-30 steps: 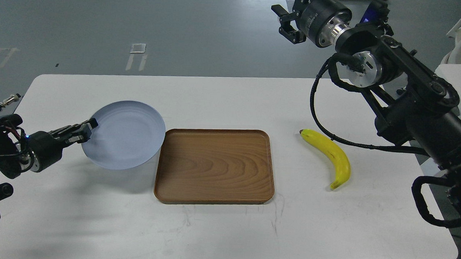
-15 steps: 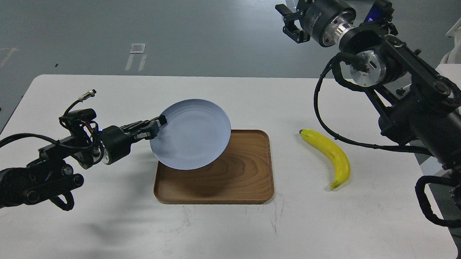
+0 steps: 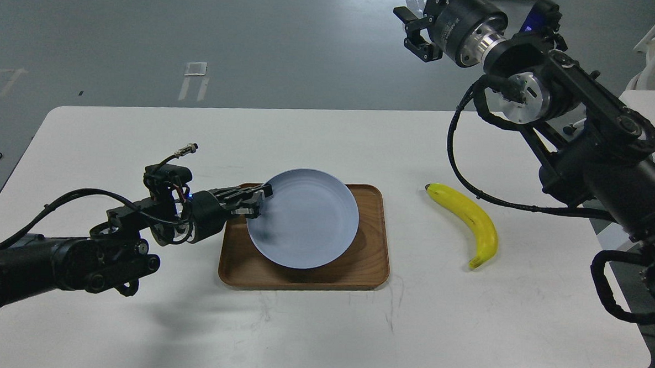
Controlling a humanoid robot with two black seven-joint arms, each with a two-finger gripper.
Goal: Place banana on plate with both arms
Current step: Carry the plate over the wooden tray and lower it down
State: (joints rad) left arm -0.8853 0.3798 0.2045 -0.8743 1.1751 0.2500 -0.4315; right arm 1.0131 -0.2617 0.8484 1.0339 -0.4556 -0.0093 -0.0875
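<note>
The left arm's black gripper pinches the left rim of the round, pale blue-grey plate, which sits over the rectangular brown wooden tray in the middle of the white table. The curved bright-yellow banana with a dark tip lies on the table right of the tray, apart from it. The right arm's black gripper is raised beyond the table's far edge, its 2 fingers spread.

Pale blue-grey round plate is over the brown tray, tilted a bit, left rim pinched by the left gripper. Yellow banana lies flat on the white table right of the tray, well apart, dark tip toward the far-left, curve bowing right.
</note>
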